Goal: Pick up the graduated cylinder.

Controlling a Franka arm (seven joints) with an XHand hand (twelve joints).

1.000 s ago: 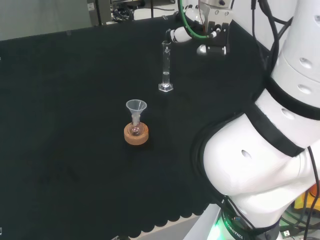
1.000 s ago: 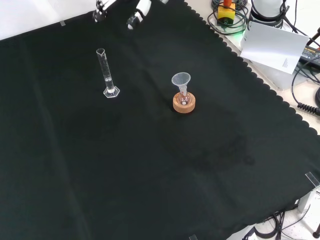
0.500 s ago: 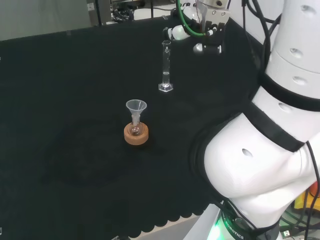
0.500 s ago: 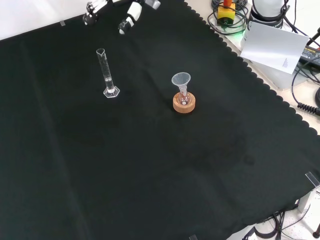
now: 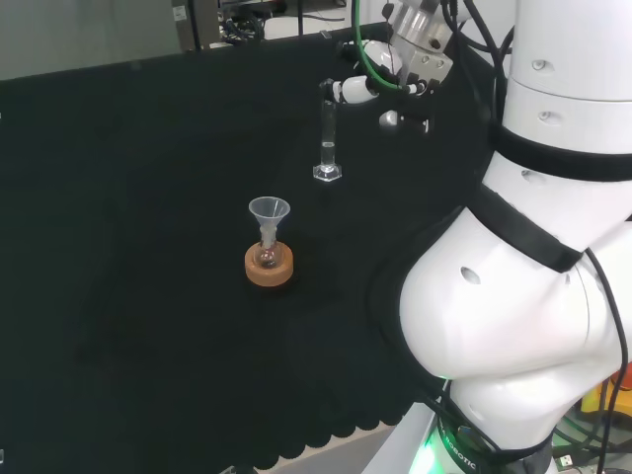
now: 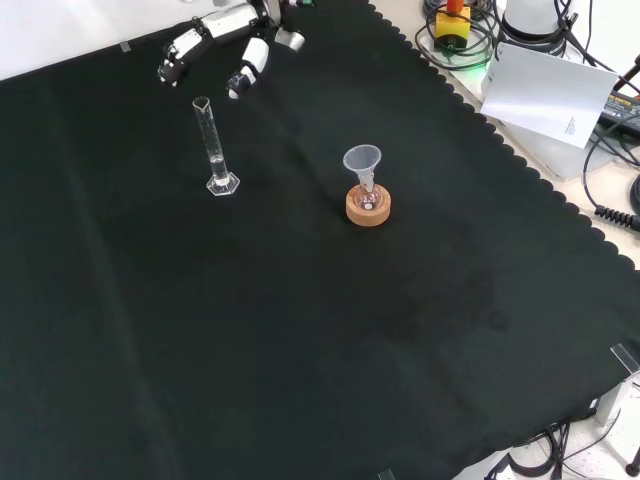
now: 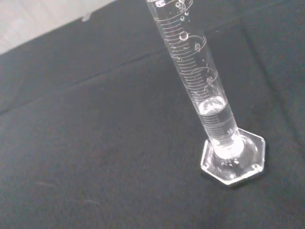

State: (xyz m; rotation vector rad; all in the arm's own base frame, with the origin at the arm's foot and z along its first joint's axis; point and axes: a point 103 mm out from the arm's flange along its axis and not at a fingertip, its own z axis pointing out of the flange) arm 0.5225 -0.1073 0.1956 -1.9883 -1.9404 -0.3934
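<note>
Clear glass, the tall graduated cylinder (image 6: 213,145) with a hexagonal foot stands upright on the black cloth surface (image 6: 300,340), a little liquid inside. The black and white hand (image 6: 215,45) hovers near its top, fingers (image 6: 176,62) apart. Best to close on the tube level, then lift straight. One cylinder; one clear funnel (image 6: 362,163) on one cork ring (image 6: 368,207).

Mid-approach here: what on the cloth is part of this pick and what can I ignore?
Part of the job:
- graduated cylinder, upright on its hexagonal foot, a little clear liquid at the bottom
- hand, fingers apart, close to the cylinder's top, not gripping it

Ignore:
- funnel in small flask on cork ring
</note>
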